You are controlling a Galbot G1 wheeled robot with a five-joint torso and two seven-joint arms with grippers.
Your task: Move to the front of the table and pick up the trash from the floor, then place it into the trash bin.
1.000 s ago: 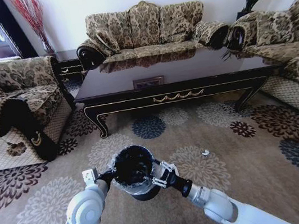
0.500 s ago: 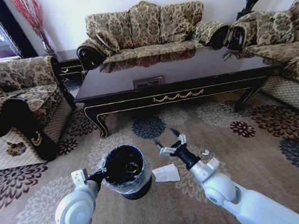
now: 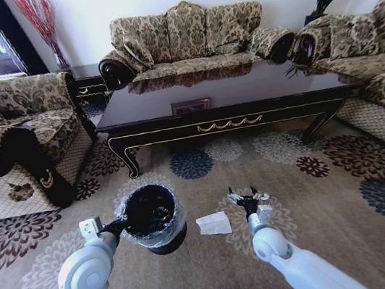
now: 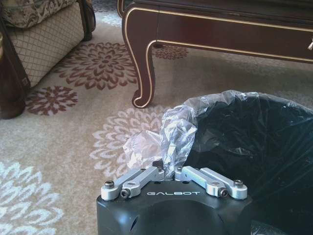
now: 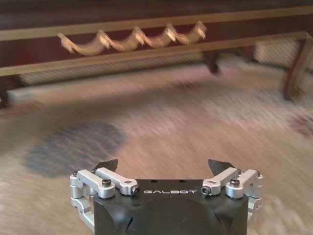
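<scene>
1. Glossy dark brown-black coffee table (image 3: 221,92) with gold scroll trim on the apron, standing across the far side of the carpet (image 3: 347,193), in front of a patterned sofa (image 3: 186,35); its curved leg and gold-lined apron also in the left wrist view.
2. Small round black trash bin (image 3: 150,219) with a clear plastic liner (image 4: 161,137) folded over the rim, held off to the robot's left, in front of the table.
3. Left gripper (image 4: 167,171) at the bin's near rim, jaws together and clamped on a bunched fold of the liner; bin gripped by that fold.
4. Flat white paper napkin (image 3: 214,224) lying on the carpet just beside the bin, between bin and right gripper, touching neither.
5. Right gripper (image 3: 245,196) out over the carpet past the napkin, jaws spread wide apart, nothing between them; pointed toward the table's scroll trim in its wrist view.
6. Tiny white crumpled scrap (image 3: 264,197) on the carpet close by the right gripper's fingertips; contact not discernible.
</scene>
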